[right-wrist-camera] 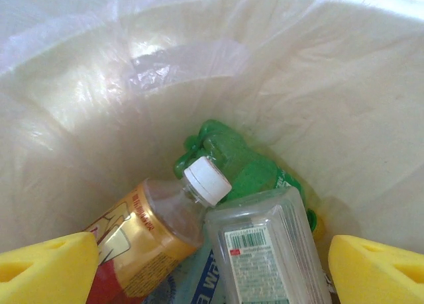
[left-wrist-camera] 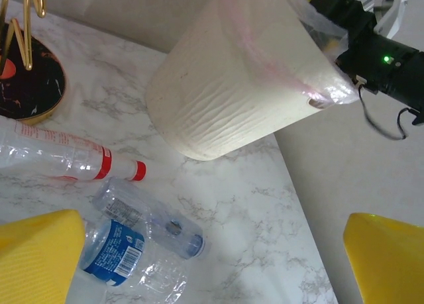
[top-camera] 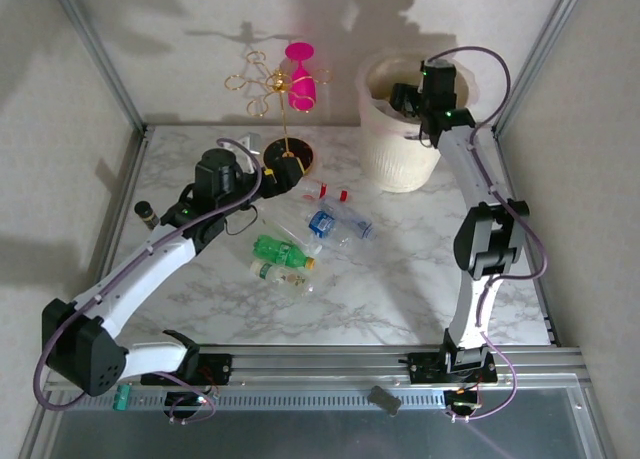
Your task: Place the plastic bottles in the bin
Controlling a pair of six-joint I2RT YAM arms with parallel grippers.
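The right gripper (right-wrist-camera: 212, 272) hangs inside the mouth of the bin (top-camera: 405, 144), its yellow fingers (right-wrist-camera: 46, 267) spread wide with nothing held between them. Directly beneath it several plastic bottles lie on the bin's floor. A copper-brown bottle (right-wrist-camera: 142, 241) has its white cap aimed up and to the right in the wrist view, and its label shows a picture but no writing I can read. A crumpled green bottle (right-wrist-camera: 232, 161) lies behind that cap. A clear squarish bottle (right-wrist-camera: 265, 251) runs lengthwise toward the camera and carries a white label with a barcode and print too fine to read. Beneath these a strip of blue label (right-wrist-camera: 199, 284) shows the white letters "EM". The left gripper (left-wrist-camera: 212, 264) hovers above the marble surface (top-camera: 400, 269), fully open and empty. Below it a clear bottle with a blue label (left-wrist-camera: 116, 248) lies on its side, its print too small to read. Just beside it a second clear bottle (left-wrist-camera: 156, 218) points down and right in that view. Farther out a red-capped bottle (left-wrist-camera: 73, 161) lies with its cap toward the bin. In the top view a green bottle on the surface (top-camera: 275, 249) lies roughly left to right, near the left arm.
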